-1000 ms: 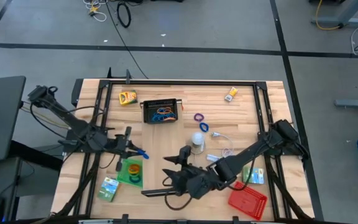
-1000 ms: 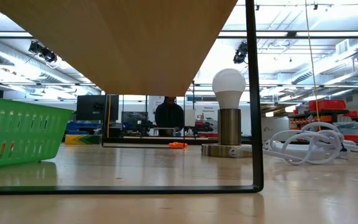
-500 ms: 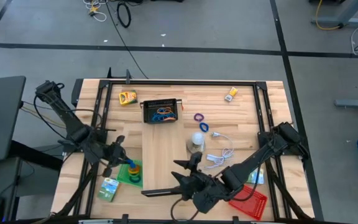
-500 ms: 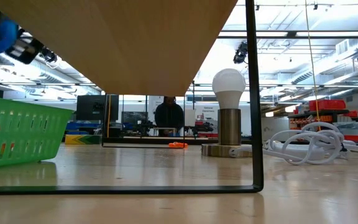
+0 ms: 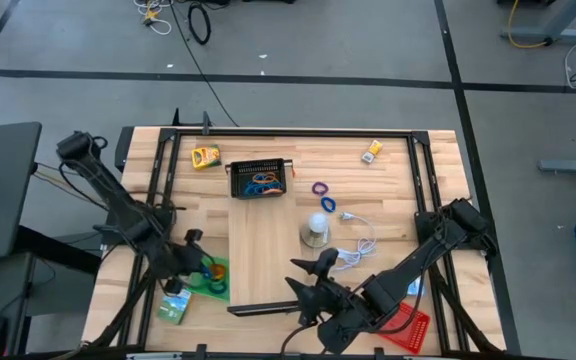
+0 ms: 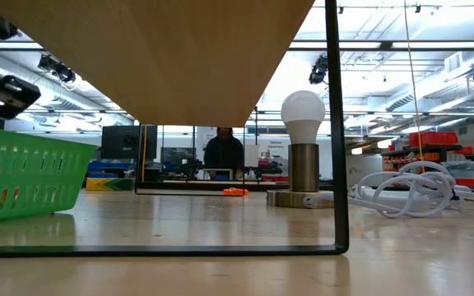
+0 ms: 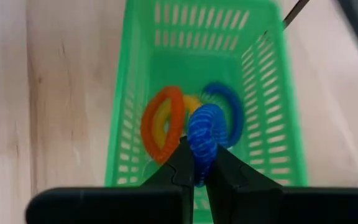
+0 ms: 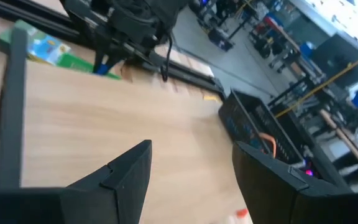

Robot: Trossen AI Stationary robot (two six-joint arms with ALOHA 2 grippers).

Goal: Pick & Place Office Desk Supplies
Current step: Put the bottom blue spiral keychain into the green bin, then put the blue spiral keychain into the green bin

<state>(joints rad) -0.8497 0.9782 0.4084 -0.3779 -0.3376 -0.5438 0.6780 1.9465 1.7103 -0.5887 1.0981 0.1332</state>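
**Workshop Floor and Ceiling Around the Table**

Grey concrete floor (image 5: 298, 50) crossed by dark tape lines (image 5: 268, 78), with loose cables (image 5: 199, 22) lying on it. Beyond the table, open ceiling with ducts (image 6: 434, 82) and strip lights (image 6: 389, 48), shelving (image 6: 447, 148), monitors (image 6: 126, 141), one person standing (image 6: 224, 153) far back.

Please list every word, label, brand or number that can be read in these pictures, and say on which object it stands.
None can be read.
Yellow box: print too small.
Green box: print too small.
Small yellow box: print too small.
Signs in the room behind the lamp: blurred.
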